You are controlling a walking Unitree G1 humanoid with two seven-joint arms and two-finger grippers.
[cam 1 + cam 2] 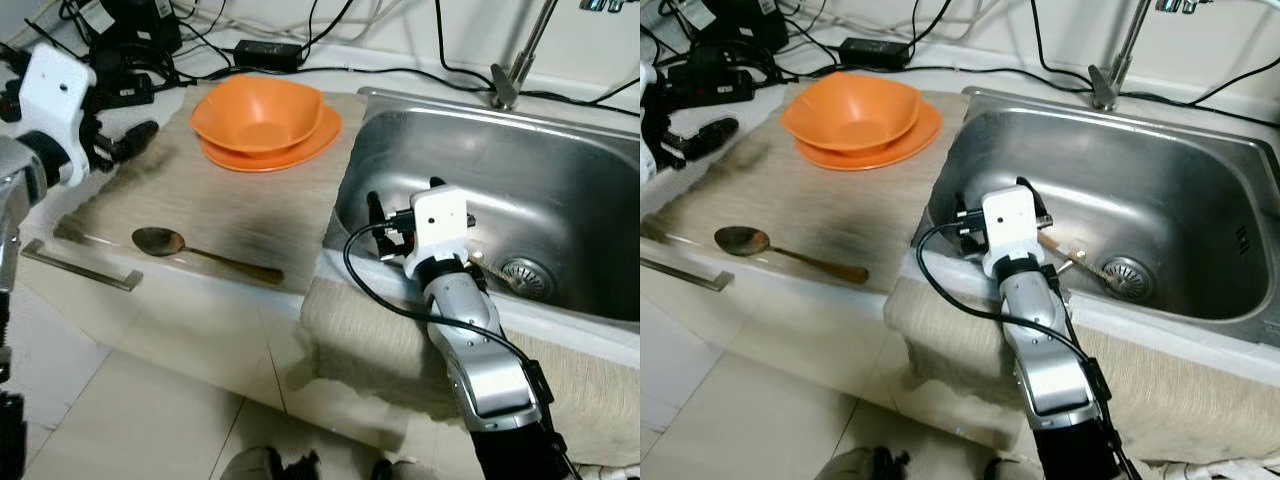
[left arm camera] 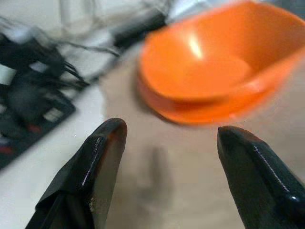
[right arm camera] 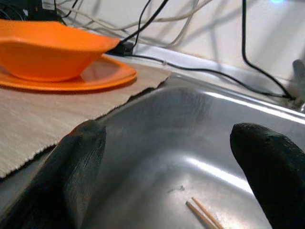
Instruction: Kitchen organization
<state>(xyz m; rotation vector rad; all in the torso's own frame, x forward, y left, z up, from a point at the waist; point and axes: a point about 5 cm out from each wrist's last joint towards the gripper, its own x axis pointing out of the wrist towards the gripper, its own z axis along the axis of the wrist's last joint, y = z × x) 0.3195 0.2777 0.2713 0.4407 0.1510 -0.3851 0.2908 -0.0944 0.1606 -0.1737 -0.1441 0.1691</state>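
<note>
My right hand (image 3: 167,157) is hanging over the front edge of the steel sink (image 1: 560,190), fingers spread, nothing in it. Chopsticks (image 1: 1070,255) are lying down in the basin near the drain (image 1: 1128,272). Left hand (image 2: 167,162) is released too, hovering over the beige mat (image 1: 200,200) on the tabletop, aimed at the orange bowl (image 1: 258,110) sitting on its orange plate (image 1: 310,140). A spoon (image 1: 200,252) lies on the mat's front edge.

Even, bright indoor light; the steel sink (image 1: 560,190) throws soft glare streaks. The left wrist view is smeared with motion blur, the orange bowl (image 2: 214,62) and cables (image 2: 33,62) soft. Dark close fingers (image 3: 76,162) sit out of focus
</note>
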